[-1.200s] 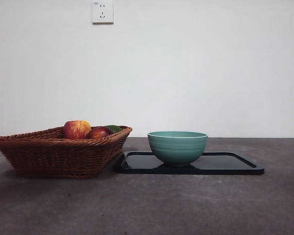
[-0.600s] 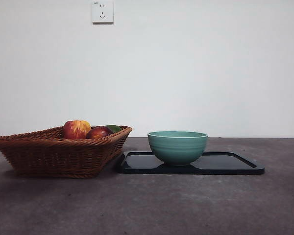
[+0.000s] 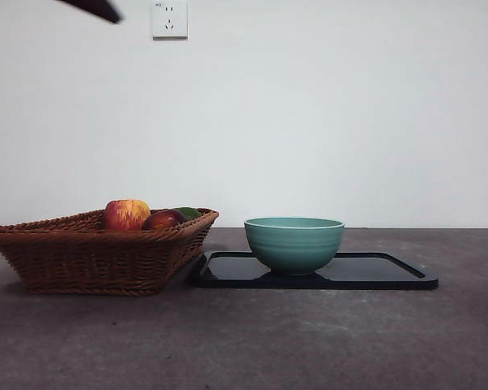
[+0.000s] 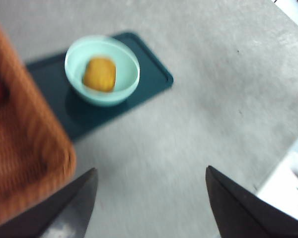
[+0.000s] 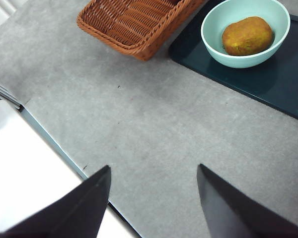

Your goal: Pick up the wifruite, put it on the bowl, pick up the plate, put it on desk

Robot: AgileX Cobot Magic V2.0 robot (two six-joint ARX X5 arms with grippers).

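— Where's the kiwifruit (image 5: 247, 35)?

— Lying in the bowl (image 5: 211, 42), which stands on the tray (image 3: 390, 275) beside the basket (image 3: 89, 256). I'd say the fruit step is done.

— Claws?

— Left claw (image 4: 151, 203) and right claw (image 5: 154, 198) both stand part open, holding nothing, high above the desk (image 5: 154, 124). Next I need to grip the tray's rim.

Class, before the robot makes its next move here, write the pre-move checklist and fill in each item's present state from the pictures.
1. Kiwifruit lies inside the bowl: ok.
2. Bowl stands upright on the black tray: ok.
3. Left gripper open, holding nothing: ok.
4. Right gripper open, holding nothing: ok.
5. Tray lies apart from the basket: cannot tell; they sit very close.
6. Desk beside the tray free for set-down: ok.
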